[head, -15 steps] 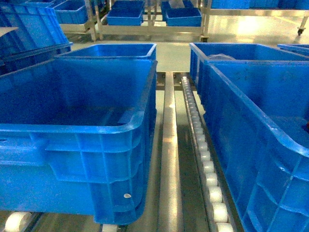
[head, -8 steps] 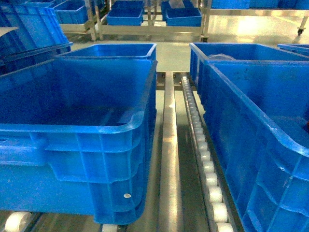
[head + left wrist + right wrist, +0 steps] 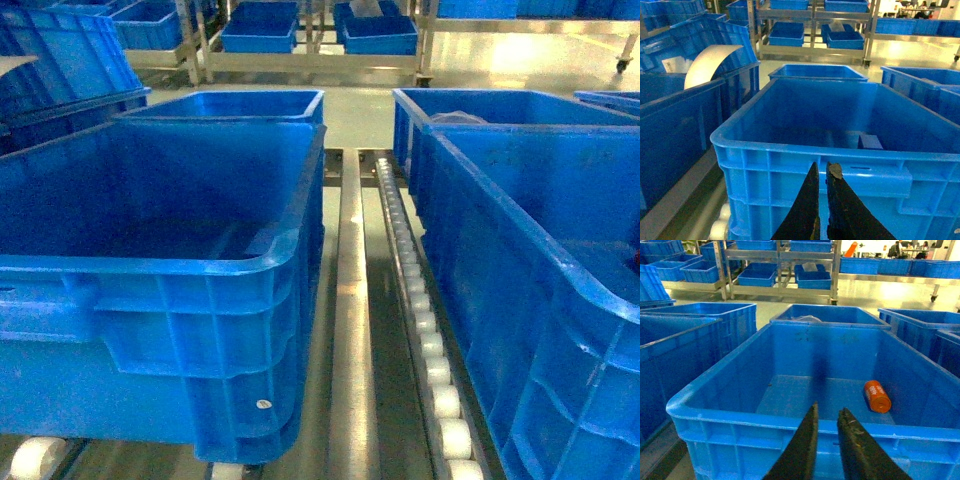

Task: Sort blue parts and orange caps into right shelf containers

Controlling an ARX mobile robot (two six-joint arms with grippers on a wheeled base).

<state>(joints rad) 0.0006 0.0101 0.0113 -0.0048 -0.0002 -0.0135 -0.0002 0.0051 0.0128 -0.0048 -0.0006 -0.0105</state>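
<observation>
orange cap [image 3: 634, 262] edge visible again in right crate [image 3: 520, 240]

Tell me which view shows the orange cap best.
The right wrist view: the orange cap lies in plain sight on the floor of the crate ahead. The head view catches only an orange sliver at its right edge. The left wrist view shows none.

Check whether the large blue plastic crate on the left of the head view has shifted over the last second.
No. The large blue plastic crate sits unchanged against the steel centre rail.
</observation>
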